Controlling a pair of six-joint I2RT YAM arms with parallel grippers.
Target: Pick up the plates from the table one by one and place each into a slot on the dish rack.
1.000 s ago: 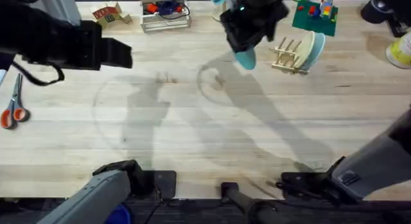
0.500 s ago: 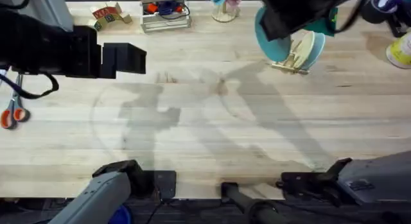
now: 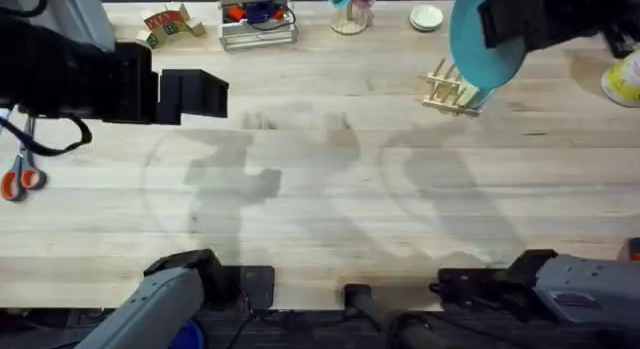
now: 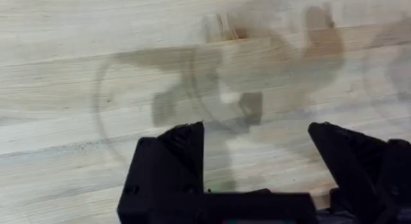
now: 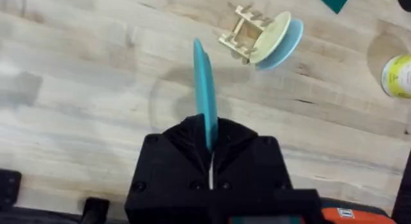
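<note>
Now turquoise plate (image 3: 483, 41) farther right, over dish rack (image 3: 447, 90).

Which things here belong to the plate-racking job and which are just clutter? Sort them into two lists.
Job:
turquoise plate, gripped on edge by the right gripper
dish rack
cream plate and pale blue plate, already racked

Clutter:
scissors
white wooden crate
wooden blocks

turquoise plate (image 5: 204, 89) edge-on above dish rack (image 5: 241, 33)

Orange-handled scissors (image 3: 18, 169) at the edge, white wooden crate far back.
</note>
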